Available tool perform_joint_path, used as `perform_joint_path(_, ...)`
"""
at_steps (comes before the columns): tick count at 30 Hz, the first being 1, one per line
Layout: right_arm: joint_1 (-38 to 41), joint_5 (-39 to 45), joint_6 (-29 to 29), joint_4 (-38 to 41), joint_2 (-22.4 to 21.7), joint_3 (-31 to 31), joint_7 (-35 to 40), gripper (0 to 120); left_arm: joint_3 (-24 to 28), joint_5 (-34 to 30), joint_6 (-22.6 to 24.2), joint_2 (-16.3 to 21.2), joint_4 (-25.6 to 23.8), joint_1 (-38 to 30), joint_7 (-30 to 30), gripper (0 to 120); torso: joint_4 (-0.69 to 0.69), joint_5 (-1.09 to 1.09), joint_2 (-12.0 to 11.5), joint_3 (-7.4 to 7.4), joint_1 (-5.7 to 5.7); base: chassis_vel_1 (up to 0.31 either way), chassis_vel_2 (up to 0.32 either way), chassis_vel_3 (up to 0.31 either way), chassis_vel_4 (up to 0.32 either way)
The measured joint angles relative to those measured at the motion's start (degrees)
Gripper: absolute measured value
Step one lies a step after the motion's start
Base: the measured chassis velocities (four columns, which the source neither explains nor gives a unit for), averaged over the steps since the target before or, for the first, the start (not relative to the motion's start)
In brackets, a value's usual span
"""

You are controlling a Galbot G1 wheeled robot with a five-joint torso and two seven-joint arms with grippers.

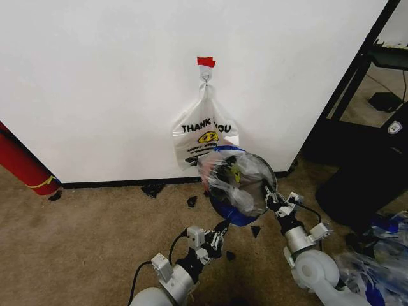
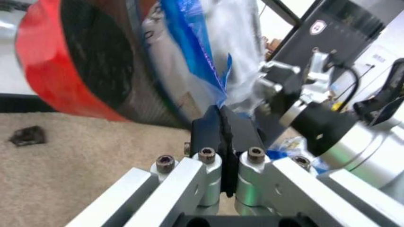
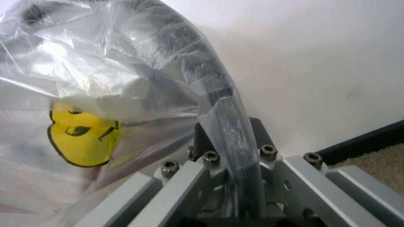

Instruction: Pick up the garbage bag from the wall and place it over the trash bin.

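The trash bin (image 1: pixel 256 163) is held off the floor and tilted, its mouth facing me, in front of the wall. The garbage bag (image 1: pixel 231 185), crinkly translucent plastic with blue strips, is draped over its mouth and side. My right gripper (image 1: pixel 269 191) is shut on the bin's black rim (image 3: pixel 218 101) through the plastic, beside the yellow smiley print (image 3: pixel 79 130). My left gripper (image 1: pixel 220 231) sits below the bin, its fingers pressed together on a blue edge of the bag (image 2: pixel 215 80). The bin's red base (image 2: pixel 57 71) shows just beyond the left gripper (image 2: pixel 222 118).
A white "THANK YOU" bag (image 1: pixel 203 135) hangs from a hook under red tape (image 1: pixel 206 62). A red cylinder (image 1: pixel 24 164) leans at the left wall. A large black box (image 1: pixel 363 185) and a heap of plastic bags (image 1: pixel 376 268) lie right. Black scraps (image 1: pixel 153 189) dot the carpet.
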Motion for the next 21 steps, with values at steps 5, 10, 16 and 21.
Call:
perform_joint_path(5, -0.1, 1.5, -0.3, 0.6, -0.1, 0.1, 0.6, 0, -0.4, 1.7, -0.6, 0.0, 0.8, 0.2, -0.2, 0, 0.01, 0.00, 0.0, 0.00, 0.00, 0.000, 0.000, 0.000, 0.000)
perform_joint_path(10, -0.2, 3.7, -0.5, 1.7, -0.2, 0.2, 0.8, 0, -1.0, 3.8, -0.8, -0.3, 2.3, -0.1, -1.9, 0, 0.00, 0.00, 0.0, 0.00, 0.00, 0.000, 0.000, 0.000, 0.000)
perform_joint_path(16, -0.4, 5.3, -0.6, 2.3, -0.2, 0.2, 0.6, 0, -1.3, 6.1, -0.8, -0.5, 3.2, 0.0, -2.4, 0, 0.00, 0.00, 0.0, 0.00, 0.00, 0.000, 0.000, 0.000, 0.000)
perform_joint_path(21, -0.9, 6.6, -0.5, 3.0, -0.2, 0.2, -0.2, 0, -1.6, 8.0, -0.7, -1.1, 4.7, -0.3, -3.1, 0, 0.00, 0.00, 0.0, 0.00, 0.00, 0.000, 0.000, 0.000, 0.000)
